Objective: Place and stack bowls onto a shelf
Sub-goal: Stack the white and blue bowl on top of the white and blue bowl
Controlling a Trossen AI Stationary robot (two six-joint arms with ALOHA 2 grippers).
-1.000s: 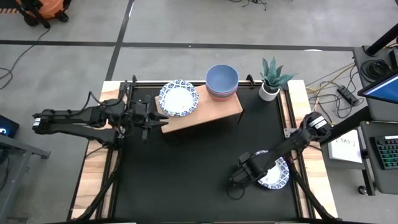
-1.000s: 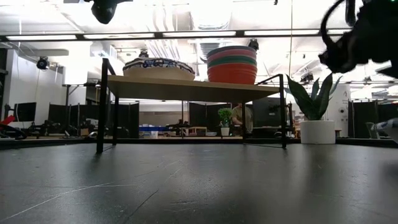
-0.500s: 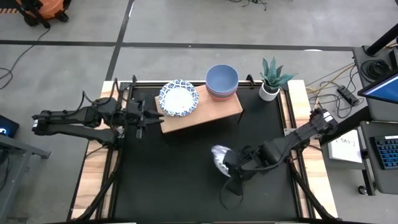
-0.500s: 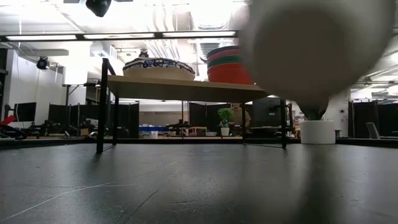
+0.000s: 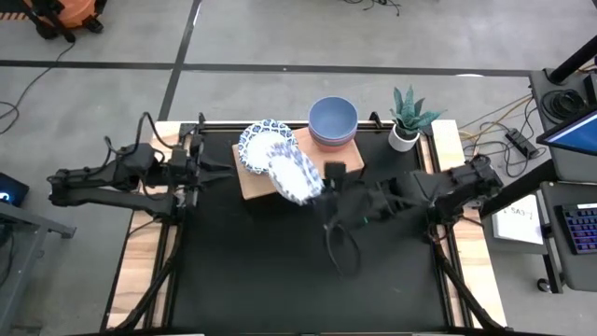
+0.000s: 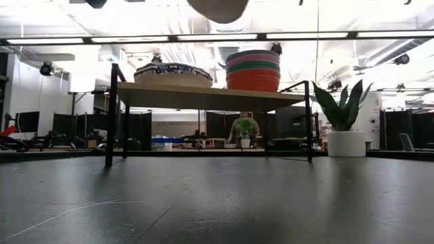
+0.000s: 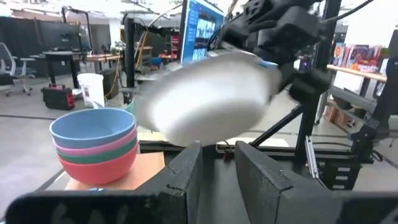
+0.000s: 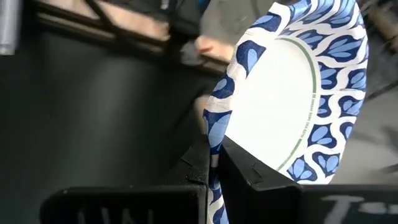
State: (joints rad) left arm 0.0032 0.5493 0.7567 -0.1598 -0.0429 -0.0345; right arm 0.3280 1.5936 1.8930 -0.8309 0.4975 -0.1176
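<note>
Though pinched, round matte bowl point(image 8: 292, 93)

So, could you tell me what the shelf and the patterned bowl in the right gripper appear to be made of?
The shelf looks like light, unfinished wood: a pale matte board on thin dark legs. The patterned bowl pinched by the right gripper looks like thin paper or light plastic, judging by its slim rim, flat white inside and printed blue pattern; which one cannot be told.

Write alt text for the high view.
The right pincer carries a blue-patterned white bowl, tilted, over the wooden shelf, beside a matching bowl and a stack topped by a blue-grey bowl. The left pincer waits at the shelf's left end.
</note>
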